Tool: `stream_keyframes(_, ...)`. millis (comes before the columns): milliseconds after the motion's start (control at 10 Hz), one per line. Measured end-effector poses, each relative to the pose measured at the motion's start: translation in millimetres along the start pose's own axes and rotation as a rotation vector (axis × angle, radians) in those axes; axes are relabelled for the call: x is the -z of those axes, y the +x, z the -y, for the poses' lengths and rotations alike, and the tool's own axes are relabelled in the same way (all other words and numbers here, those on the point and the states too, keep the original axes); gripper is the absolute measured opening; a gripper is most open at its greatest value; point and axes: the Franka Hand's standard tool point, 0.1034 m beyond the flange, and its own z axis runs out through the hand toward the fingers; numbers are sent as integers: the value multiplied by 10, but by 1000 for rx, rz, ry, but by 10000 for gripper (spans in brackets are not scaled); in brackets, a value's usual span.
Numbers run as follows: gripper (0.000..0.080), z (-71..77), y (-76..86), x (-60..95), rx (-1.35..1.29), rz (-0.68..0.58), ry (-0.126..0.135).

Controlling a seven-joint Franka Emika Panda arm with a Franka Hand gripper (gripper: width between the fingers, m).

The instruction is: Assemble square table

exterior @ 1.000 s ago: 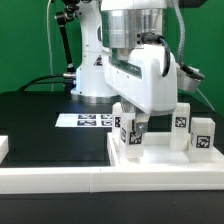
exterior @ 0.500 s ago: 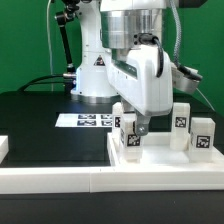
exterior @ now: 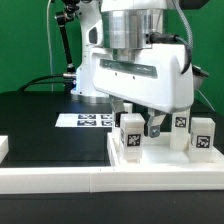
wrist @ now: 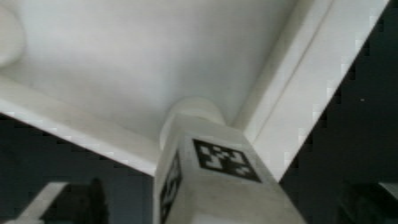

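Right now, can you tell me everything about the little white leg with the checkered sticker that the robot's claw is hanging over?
The leg is a small white block, plastic by the look of it, with a black-and-white square tag on its side. It stands upright on the white table top, near that top's end toward the exterior view's left. The wrist view shows it rising from the top's flat inside, near the raised rim. The gripper hangs above it, and its fingers do not appear to squeeze it. Other tagged legs stand farther along.
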Motion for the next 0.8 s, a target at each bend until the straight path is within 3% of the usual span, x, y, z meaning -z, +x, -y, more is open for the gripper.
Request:
stream_keyframes(300,649,-3,4,1,224,-1,-3)
stream_keyframes(400,649,3,4,20,352,-8,-23)
stream_keyframes(800,649,7,7,23,675,-5,-24)
